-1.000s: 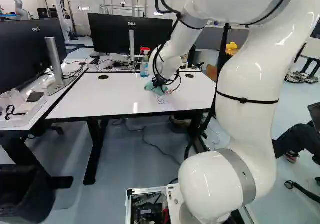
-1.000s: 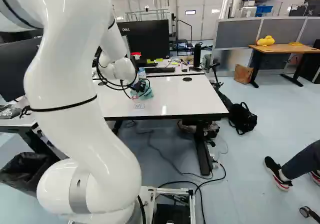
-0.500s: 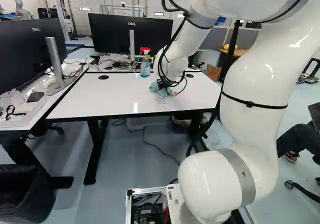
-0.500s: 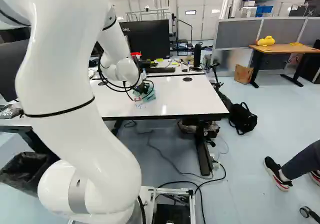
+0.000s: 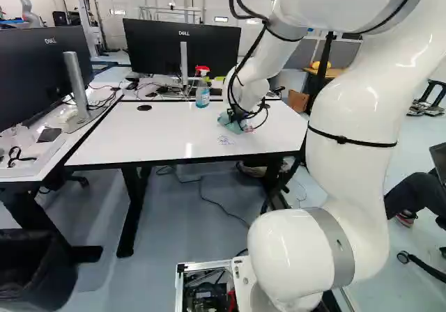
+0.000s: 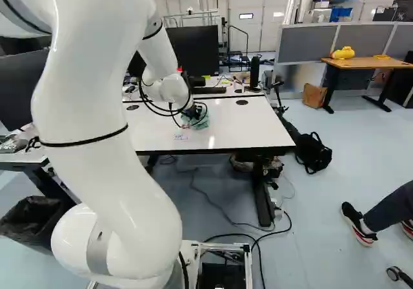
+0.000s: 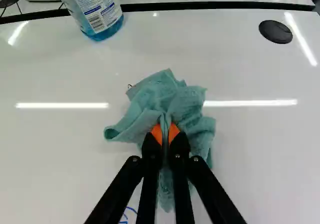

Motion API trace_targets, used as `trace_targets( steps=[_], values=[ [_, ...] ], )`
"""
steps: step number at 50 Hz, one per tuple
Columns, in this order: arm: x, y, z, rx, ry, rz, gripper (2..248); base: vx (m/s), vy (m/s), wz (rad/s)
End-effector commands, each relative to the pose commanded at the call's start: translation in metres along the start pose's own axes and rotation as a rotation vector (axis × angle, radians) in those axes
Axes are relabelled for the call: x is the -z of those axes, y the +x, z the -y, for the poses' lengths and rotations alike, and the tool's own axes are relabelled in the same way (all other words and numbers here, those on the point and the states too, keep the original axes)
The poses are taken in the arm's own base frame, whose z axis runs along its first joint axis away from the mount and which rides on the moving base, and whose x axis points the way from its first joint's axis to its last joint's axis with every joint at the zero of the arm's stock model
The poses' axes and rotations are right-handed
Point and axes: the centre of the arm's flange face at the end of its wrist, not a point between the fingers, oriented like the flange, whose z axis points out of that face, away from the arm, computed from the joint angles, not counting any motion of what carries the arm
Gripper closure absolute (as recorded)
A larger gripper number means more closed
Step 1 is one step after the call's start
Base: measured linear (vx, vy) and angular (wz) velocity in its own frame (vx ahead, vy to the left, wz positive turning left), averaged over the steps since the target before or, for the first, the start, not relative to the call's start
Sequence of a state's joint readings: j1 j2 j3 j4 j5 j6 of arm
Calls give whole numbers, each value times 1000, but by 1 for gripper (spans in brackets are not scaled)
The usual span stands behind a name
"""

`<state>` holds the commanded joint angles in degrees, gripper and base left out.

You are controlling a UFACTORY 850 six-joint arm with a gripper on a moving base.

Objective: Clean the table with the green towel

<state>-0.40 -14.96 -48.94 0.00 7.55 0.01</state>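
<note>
We work left to right across the left base view.

1. Open area: the white table point(image 5: 153, 127) starts beside a side desk point(image 5: 66, 143); a black grommet point(image 5: 144, 107) sits in its far left part. If we sweep over it pressing hard, the cloth may catch on its rim.

2. Spray bottle point(image 5: 202, 96): it stands upright near the far edge, apart from the cloth. A long stroke toward it, or a swinging cable loop point(image 5: 235, 82) below our wrist, could tip it.

3. Blue marks point(image 5: 225, 140): these lie on the near side of the cloth, uncovered. We judge them the main soil to remove. If we wipe only beyond them, they remain; if we wipe with too little pressure, they may merely smear.

4. Green towel point(image 7: 187, 104): it is bunched on the tabletop, right of the bottle. Our gripper point(image 7: 165, 132) pinches a fold of it between both fingers; the loose part spreads ahead and to both sides.

Caution: the grip takes only a narrow fold. Drag on the surface could draw it out of the pads. If we lower too far, the fingertips could press through the cloth and scrape the table; if too little, the cloth skims.
</note>
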Motion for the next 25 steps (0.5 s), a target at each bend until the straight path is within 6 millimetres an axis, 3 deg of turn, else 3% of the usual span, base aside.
trace_targets(
  steps=[25],
  values=[
    [-33,33,-12,-15,-14,-24,215,0,0,0]
  ],
)
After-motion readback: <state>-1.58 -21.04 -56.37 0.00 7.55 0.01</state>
